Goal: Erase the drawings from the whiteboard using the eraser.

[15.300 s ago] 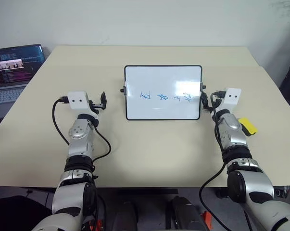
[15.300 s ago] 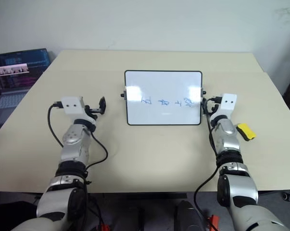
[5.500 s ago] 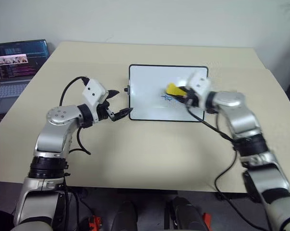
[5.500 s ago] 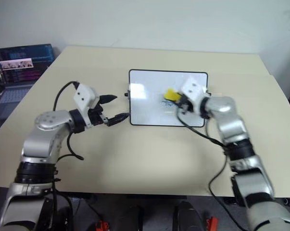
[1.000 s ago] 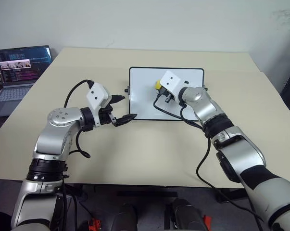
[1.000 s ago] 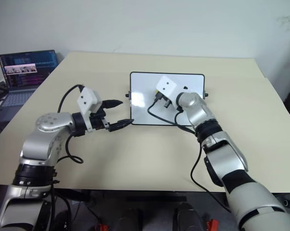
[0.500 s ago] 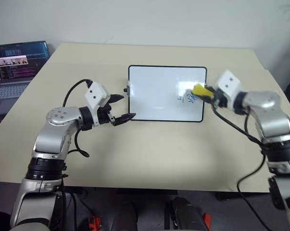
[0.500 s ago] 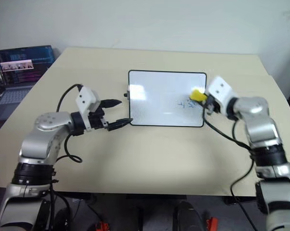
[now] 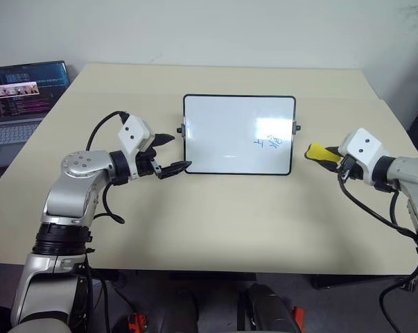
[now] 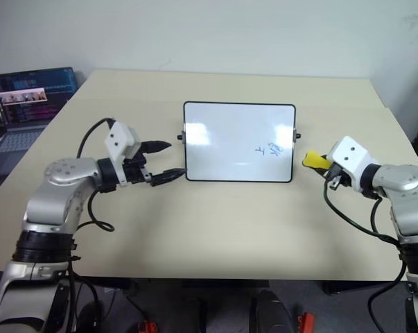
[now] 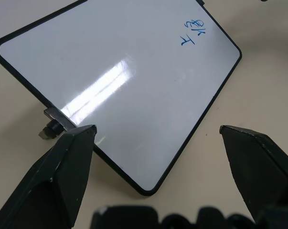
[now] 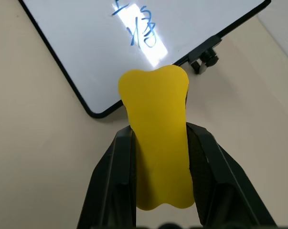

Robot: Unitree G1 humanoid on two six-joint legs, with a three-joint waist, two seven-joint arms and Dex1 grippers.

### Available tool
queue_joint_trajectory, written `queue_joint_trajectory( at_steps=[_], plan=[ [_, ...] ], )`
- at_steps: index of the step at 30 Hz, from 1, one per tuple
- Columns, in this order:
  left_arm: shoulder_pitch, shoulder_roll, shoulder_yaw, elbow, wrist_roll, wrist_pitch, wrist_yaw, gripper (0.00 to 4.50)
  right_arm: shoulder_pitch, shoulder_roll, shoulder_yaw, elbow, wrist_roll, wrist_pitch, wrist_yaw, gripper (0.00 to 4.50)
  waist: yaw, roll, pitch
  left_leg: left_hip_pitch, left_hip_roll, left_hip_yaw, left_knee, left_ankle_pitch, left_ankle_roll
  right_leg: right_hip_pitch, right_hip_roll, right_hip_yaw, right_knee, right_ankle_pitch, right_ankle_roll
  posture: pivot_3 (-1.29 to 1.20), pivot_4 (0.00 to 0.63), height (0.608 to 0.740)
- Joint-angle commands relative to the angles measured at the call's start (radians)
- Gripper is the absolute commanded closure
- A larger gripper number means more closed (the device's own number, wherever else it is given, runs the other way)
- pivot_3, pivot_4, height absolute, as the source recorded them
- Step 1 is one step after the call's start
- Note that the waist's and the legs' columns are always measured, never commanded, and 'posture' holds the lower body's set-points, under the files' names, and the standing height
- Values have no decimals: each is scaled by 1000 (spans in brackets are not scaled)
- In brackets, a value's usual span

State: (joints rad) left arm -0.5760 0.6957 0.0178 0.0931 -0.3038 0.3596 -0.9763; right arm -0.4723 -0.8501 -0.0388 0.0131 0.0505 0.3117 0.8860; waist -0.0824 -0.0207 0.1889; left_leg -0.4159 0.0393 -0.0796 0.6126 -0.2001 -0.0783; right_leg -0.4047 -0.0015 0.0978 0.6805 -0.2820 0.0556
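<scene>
I see the right fingers clamped on the eraser just right of the whiteboard, two drawings remaining near its right edge, left fingers spread wide and empty at its left edge on the desk

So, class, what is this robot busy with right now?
It is wiping a whiteboard on a table. The right gripper is shut on the yellow eraser, held just off the board's right edge. Blue drawings remain near that side. The left gripper is open at the board's left edge.
</scene>
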Motion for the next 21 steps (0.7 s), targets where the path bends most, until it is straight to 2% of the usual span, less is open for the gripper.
queue_joint_trajectory(
  at_steps=[1, 21],
  plan=[
    [-19, 5, 12, -10, -2, -21, -8, 0, -55, -2, -17, -17, 3, 5, -25, 3392, 0, 0, 0, 0, 0, 0, 0, 0, 0, 0, 0, 0, 0, 0, 0, 0, 150, 740],
    [-25, 0, 7, -10, -2, -19, -9, 0, -74, -3, 7, 2, -13, 7, -51, 3392, 2, 0, 0, 0, 0, 0, 0, 0, 0, 0, 0, 0, 0, 0, 0, 0, 150, 740]
  ],
)
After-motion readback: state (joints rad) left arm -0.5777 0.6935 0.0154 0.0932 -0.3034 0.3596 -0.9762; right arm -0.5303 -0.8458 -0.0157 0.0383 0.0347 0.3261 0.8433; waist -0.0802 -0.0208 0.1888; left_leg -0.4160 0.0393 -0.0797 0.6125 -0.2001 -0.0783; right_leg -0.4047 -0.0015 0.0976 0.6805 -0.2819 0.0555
